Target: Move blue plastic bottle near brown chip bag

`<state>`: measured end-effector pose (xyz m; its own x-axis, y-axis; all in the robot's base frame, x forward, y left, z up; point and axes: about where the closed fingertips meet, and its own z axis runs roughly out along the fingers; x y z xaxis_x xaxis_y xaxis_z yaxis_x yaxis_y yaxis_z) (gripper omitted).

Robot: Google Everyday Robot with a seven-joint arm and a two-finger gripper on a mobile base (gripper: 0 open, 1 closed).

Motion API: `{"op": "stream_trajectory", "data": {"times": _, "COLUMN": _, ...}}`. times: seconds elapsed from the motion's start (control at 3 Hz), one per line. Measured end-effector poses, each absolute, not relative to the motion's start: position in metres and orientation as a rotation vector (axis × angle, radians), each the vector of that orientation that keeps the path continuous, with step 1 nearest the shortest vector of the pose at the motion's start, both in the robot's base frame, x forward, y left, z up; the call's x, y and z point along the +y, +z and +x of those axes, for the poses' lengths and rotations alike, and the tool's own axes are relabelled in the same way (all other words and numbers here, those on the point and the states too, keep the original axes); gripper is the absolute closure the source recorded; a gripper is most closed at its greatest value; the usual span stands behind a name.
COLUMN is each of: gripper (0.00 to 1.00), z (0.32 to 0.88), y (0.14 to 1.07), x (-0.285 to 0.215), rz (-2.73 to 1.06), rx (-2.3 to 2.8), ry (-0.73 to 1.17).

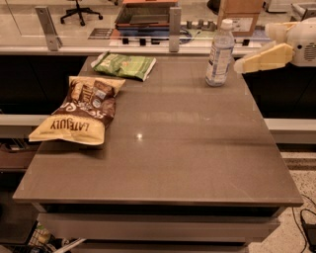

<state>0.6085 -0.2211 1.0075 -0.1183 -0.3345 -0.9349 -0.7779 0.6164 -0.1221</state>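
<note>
Grey-brown laminate covered the table, which filled most of the frame. The blue plastic bottle stood upright near the table's far right corner, in the upper right of the frame, its white cap on and a pale label round its middle. The gripper hung at the right edge of the frame, level with the bottle and just to the right of it. Its two cream fingers were spread wide apart and held nothing. The lower one pointed toward the bottle, its tip just short of the plastic, though whether it actually touched could not be told.

The brown chip bag lay flat on the left side of the table, well apart from the bottle, its yellow end with the upside-down "LATE JULY" lettering toward the near edge. A smaller green snack bag lay flat beyond it, by the far edge, in the upper left of the tabletop. Behind the table ran a ledge with a grey metal post, and an office chair showed on the floor at the top left.
</note>
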Motion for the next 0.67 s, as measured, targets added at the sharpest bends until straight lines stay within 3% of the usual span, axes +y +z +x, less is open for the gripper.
{"op": "stream_trajectory", "data": {"times": 0.67, "gripper": 0.0, "z": 0.68, "y": 0.976, "x": -0.241, "rz": -0.565, "rx": 1.656, "ry": 0.531}}
